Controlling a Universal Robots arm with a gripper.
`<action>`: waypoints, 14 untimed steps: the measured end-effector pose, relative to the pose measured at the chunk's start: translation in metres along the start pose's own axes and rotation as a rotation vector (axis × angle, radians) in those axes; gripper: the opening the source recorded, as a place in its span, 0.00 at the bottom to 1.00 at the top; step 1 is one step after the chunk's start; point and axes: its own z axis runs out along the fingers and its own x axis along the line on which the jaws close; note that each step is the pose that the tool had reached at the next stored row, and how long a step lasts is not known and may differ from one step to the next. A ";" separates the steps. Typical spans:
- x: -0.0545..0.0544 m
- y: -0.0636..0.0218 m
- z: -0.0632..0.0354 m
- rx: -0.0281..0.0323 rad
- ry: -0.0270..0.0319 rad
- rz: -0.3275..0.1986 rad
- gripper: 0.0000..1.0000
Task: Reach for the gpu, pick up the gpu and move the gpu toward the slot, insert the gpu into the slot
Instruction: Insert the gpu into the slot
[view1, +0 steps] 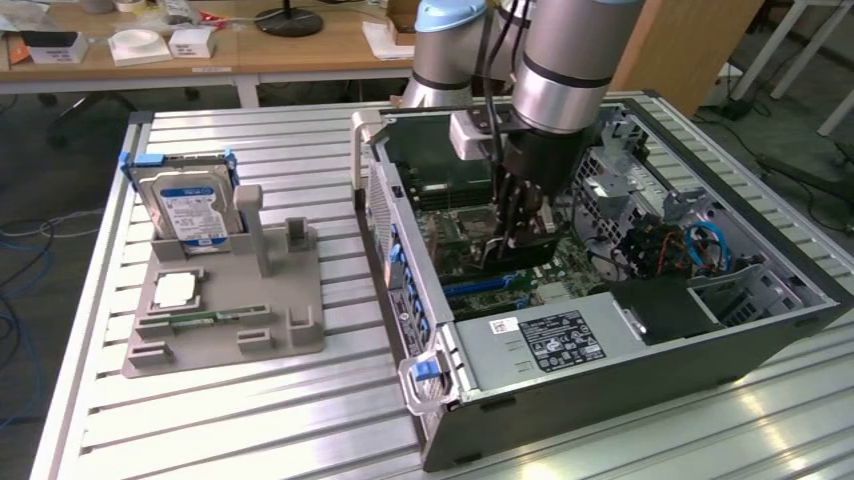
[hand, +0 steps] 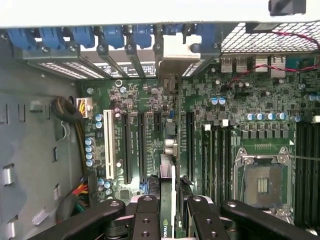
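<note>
gpu (hand: 174, 150): thin dark card, edge-on and upright, pinched between the fingers of the gripper (hand: 171, 202). It runs straight out past the fingertips, silver bracket (hand: 175, 52) at the far end. Long dark slots (hand: 190, 145) lie parallel just beside it. Seated or not: cannot tell.

The gpu (hand: 173, 200) stands edgewise inside the case (view1: 574, 400); the stand (view1: 287, 320) lies on the exterior view's left.

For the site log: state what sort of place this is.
Probably a robotics lab bench: a robot arm whose gripper holds the gpu inside an open computer case, a slotted metal table, and cluttered wooden desks behind.
</note>
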 end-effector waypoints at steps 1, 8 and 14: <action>0.000 0.0008 0.0011 0.0000 0.0000 0.000 0.26; 0.000 0.0081 0.0059 0.0003 -0.0003 0.000 0.26; 0.000 0.0088 0.0154 0.0008 -0.0001 0.000 0.26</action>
